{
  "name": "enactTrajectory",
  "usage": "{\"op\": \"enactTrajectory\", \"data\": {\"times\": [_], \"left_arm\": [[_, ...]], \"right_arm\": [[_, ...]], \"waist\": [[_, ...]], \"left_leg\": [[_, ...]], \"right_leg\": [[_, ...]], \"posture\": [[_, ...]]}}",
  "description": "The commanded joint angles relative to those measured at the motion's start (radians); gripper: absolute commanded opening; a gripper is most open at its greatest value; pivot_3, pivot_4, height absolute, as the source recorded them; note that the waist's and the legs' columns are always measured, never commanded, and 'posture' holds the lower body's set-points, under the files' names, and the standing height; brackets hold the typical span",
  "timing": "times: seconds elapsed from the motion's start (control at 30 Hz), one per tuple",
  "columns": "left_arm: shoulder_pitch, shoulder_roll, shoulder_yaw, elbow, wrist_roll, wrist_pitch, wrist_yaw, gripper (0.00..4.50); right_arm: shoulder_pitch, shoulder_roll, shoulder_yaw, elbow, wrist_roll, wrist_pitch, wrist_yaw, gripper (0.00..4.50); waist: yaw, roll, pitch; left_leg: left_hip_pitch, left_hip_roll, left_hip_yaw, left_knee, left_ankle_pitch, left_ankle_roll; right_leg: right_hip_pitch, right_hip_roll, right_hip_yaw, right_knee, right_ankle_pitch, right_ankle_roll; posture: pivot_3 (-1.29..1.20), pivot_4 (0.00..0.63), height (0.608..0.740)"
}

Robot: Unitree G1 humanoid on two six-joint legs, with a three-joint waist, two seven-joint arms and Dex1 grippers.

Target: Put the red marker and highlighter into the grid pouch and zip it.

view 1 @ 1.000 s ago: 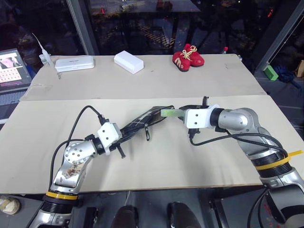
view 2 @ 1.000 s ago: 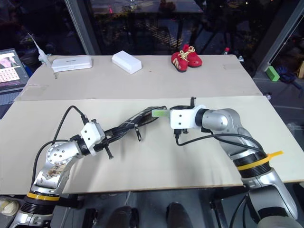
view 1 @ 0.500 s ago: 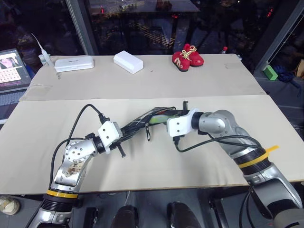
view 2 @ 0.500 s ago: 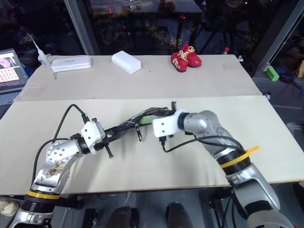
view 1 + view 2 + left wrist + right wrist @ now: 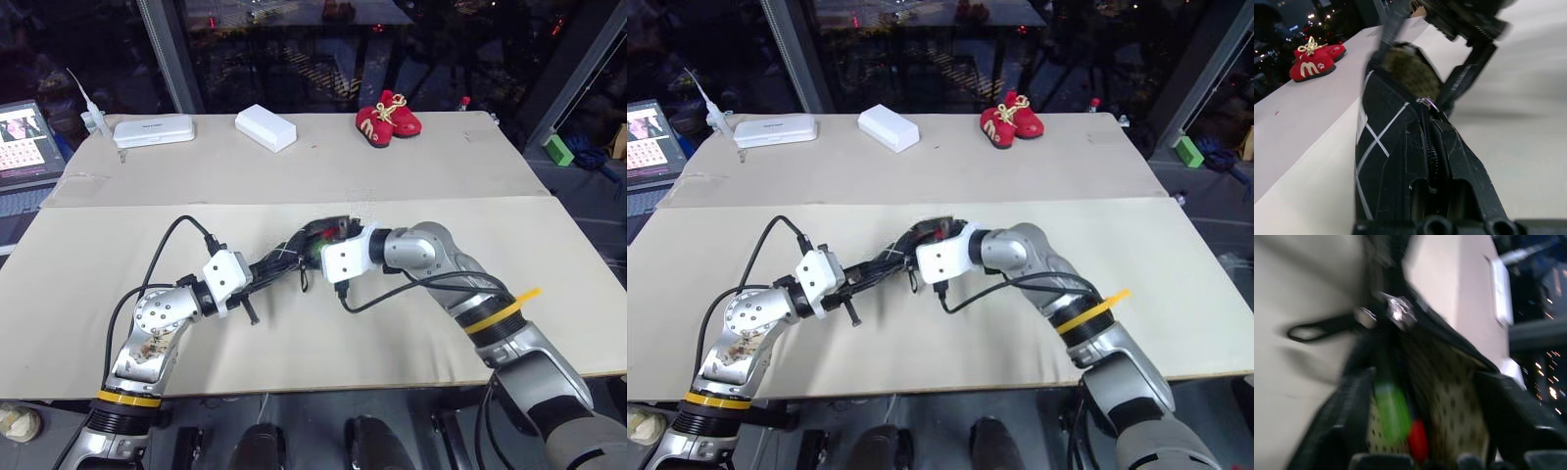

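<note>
highlighter [image 5: 1392, 412], red marker [image 5: 1419, 440] inside grid pouch [image 5: 1388, 161]

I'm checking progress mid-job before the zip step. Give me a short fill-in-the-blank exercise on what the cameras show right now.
1. The highlighter lies inside the grid pouch beside the ____ marker.
2. The left gripper holds the pouch and is ____.
3. The pouch's mouth, where the right gripper is, is still ____.
4. On the far board, the baby shoes are ____ in colour.

Missing words: red; shut; open; red
</note>
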Motion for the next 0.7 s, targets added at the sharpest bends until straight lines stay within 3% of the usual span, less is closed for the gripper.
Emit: {"op": "enactTrajectory", "data": {"times": [0.03,0.1,0.27,0.4,0.5,0.7], "left_arm": [[-0.018,-0.004,0.002,-0.020,-0.010,-0.016,0.004,0.00],[-0.017,-0.006,0.001,-0.020,-0.010,-0.017,0.004,0.00],[-0.006,-0.003,0.003,-0.024,-0.014,-0.018,0.003,0.00],[-0.004,-0.003,0.005,-0.020,-0.016,-0.019,0.001,0.00],[-0.006,-0.004,0.000,-0.015,-0.016,-0.022,-0.003,0.00],[-0.017,-0.014,-0.012,-0.014,-0.013,-0.021,-0.003,0.00]], "right_arm": [[-0.022,-0.052,-0.087,-0.003,0.053,-0.017,0.002,3.83],[-0.001,-0.085,-0.138,-0.034,0.136,0.017,0.056,3.83],[0.197,-0.168,-0.330,-0.339,0.636,0.523,0.325,3.83],[0.326,-0.165,-0.408,-0.518,0.918,0.891,0.319,3.83],[0.357,-0.101,-0.392,-0.561,0.956,1.029,0.199,3.83],[0.354,0.050,-0.242,-0.524,0.845,1.105,-0.003,3.83]], "waist": [[0.003,0.000,0.000],[0.003,0.000,0.000],[0.009,0.000,0.000],[0.001,0.000,0.000],[-0.007,0.000,0.000],[-0.002,0.000,0.000]], "left_leg": [[0.000,0.000,0.000,0.000,0.000,0.000],[-0.001,0.000,0.000,0.000,0.000,0.000],[-0.001,0.002,-0.002,0.000,0.000,0.001],[0.000,0.002,-0.002,0.000,-0.001,0.001],[0.003,0.002,-0.002,0.000,-0.001,0.001],[0.001,0.001,-0.002,0.000,0.000,0.001]], "right_leg": [[0.000,0.000,0.000,0.000,0.000,0.000],[0.000,0.000,0.000,-0.001,0.000,0.000],[0.001,0.000,-0.001,-0.001,0.000,0.000],[0.002,-0.001,0.001,0.000,0.000,0.000],[0.003,0.000,0.002,0.001,0.000,0.000],[0.000,0.001,0.003,0.002,0.000,-0.001]], "posture": [[0.00,0.150,0.740],[0.00,0.150,0.740],[0.00,0.150,0.740],[0.00,0.150,0.740],[0.00,0.150,0.740],[0.00,0.150,0.740]]}}
